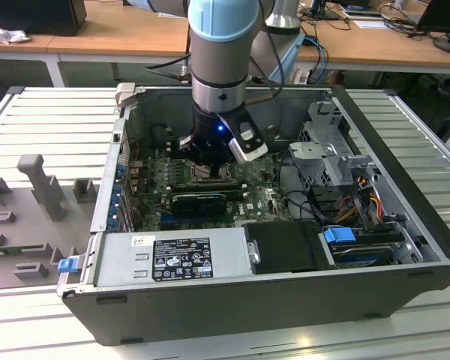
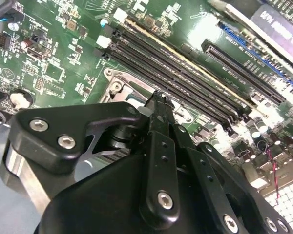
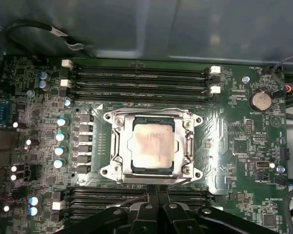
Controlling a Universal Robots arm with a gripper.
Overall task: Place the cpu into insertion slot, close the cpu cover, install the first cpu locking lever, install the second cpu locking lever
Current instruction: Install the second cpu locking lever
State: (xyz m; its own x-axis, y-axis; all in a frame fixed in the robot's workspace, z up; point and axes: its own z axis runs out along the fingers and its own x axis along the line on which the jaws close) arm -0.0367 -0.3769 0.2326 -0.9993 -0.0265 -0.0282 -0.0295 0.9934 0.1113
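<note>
**rigwatcher:** ok so where's the cpu (image 3: 151, 147) at? In the first wrist view I see the pale square chip lying flat in the insertion slot (image 3: 118, 155), and the cpu cover (image 3: 186, 127) looks folded down around it, silvery frame hugging all 4 edges.

**boardnerd:** yeah, that's my read too: seated, cover down or nearly so. From the gripper (image 3: 156, 195) the chip sits just ahead of the fingertips, right on the gripper's centre line, with 1 bank of memory slots (image 3: 136, 78) beyond the socket and another between socket and fingers.

**rigwatcher:** fingers open or closed?

**boardnerd:** pressed together as far as I can see. In the second wrist view the 2 fingers come to 1 narrow tip with no gap, and I can't spot anything pinched in there. That tip hovers right at the near edge of the socket frame.

**rigwatcher:** touching it?

**boardnerd:** can't tell. Very close, but contact is hidden behind the finger. The levers run along the socket's sides; I can't make out whether either is hooked.

**rigwatcher:** exterior view just has the arm plunged straight down into the computer case (image 1: 405, 180), over the middle of the motherboard (image 1: 157, 169).
</note>
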